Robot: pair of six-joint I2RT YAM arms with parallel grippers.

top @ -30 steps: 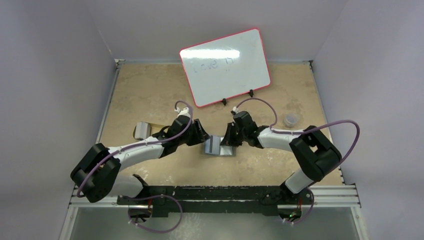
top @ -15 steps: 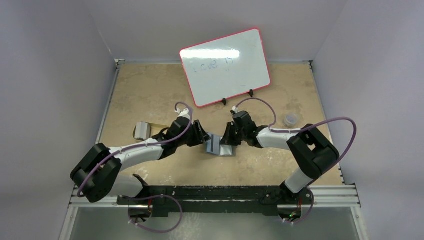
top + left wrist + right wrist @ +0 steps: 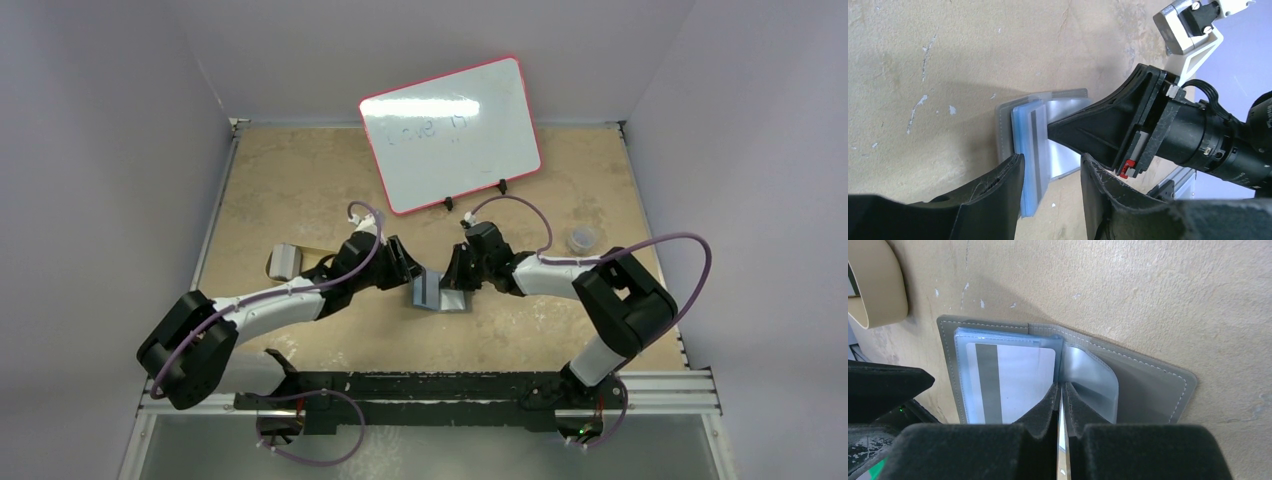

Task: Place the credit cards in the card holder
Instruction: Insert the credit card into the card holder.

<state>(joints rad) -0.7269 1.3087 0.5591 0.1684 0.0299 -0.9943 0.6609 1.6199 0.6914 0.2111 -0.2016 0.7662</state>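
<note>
The grey card holder (image 3: 441,293) lies open on the table between both grippers. In the right wrist view its grey cover (image 3: 1148,390) holds blue-grey clear pockets, and one credit card (image 3: 1013,380) with a grey stripe sits in the left pocket. My right gripper (image 3: 1061,387) is shut at the clear pockets by the holder's middle fold. A clear pocket shows as a pale sheet in the left wrist view (image 3: 1065,155). My left gripper (image 3: 1050,180) is open, its jaws on either side of the near edge of the blue pocket stack (image 3: 1029,150).
A gold tin (image 3: 285,260) sits left of the holder, and its rim shows in the right wrist view (image 3: 873,285). A red-framed whiteboard (image 3: 450,130) stands at the back. A small round grey cap (image 3: 582,239) lies to the right.
Both grippers stay at the card holder. The left arm's elbow has shifted slightly left. Nothing taken or let go.
</note>
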